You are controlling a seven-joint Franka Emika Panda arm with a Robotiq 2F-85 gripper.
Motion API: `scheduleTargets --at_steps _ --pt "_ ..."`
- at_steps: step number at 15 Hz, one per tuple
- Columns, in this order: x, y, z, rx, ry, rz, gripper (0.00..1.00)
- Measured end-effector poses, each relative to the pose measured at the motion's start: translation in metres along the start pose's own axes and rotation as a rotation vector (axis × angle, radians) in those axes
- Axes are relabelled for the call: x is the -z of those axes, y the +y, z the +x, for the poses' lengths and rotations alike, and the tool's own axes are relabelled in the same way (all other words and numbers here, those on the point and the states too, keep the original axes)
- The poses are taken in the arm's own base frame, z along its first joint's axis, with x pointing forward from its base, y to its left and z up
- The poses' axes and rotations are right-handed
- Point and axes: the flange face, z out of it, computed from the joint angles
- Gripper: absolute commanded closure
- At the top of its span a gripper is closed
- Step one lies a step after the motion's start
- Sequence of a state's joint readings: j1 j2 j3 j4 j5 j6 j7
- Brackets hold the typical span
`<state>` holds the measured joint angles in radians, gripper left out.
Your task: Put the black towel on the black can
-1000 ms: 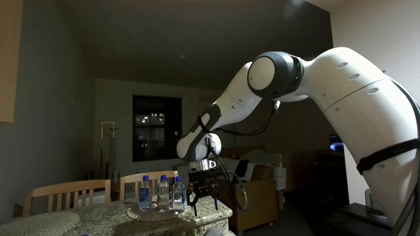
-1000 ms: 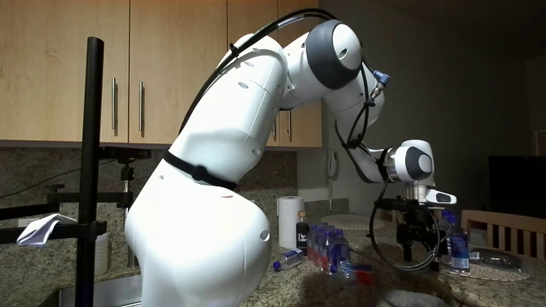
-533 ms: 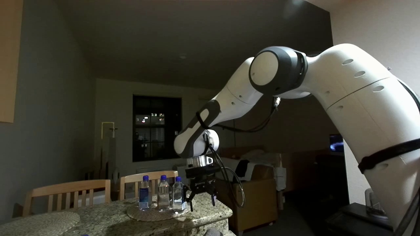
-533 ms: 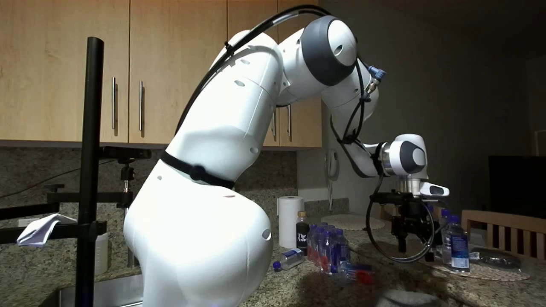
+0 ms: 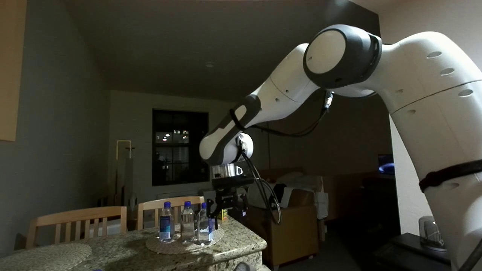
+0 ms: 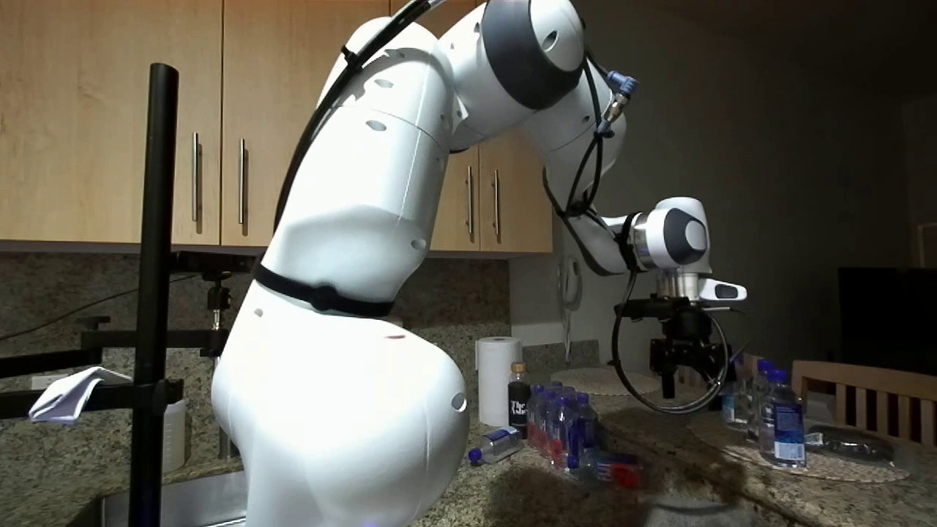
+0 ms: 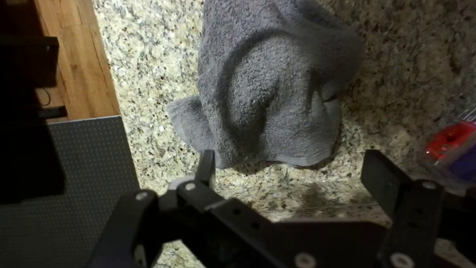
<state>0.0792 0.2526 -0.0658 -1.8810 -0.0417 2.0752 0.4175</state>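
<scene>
Higher than a second ago, the gripper point(image 7: 290, 165) hangs spread and empty while the gray towel point(image 7: 267, 96) lies rumpled on the counter point(image 7: 152, 74) below, so it seems either awaiting a grasp or already placed, with no can visible to settle which.

Speckled counter point(image 7: 148, 67) under a gray towel point(image 7: 267, 85) and blue-capped bottles point(image 6: 562, 432) (mostly upright).

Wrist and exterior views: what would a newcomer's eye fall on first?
The white arm probably comes first, arching large across both exterior views. Next, in the wrist view, the grey towel rumpled on the counter, with the open gripper at the picture's bottom. Then three blue-capped bottles on a round mat in an exterior view.
</scene>
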Motion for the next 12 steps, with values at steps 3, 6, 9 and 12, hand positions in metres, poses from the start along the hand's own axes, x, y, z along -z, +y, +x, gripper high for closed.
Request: scheduleTargets --at_steps 3,6,9,12 --pt "0.023 -0.016 -0.023 0.111 0.019 0.012 0.00" --pt "0.045 -0.027 -0.045 0.211 0.033 0.021 0.00" --pt "0.061 -0.029 -0.063 0.290 0.046 0.025 0.00" --pt "0.071 -0.021 -0.077 0.351 0.050 0.022 0.00"
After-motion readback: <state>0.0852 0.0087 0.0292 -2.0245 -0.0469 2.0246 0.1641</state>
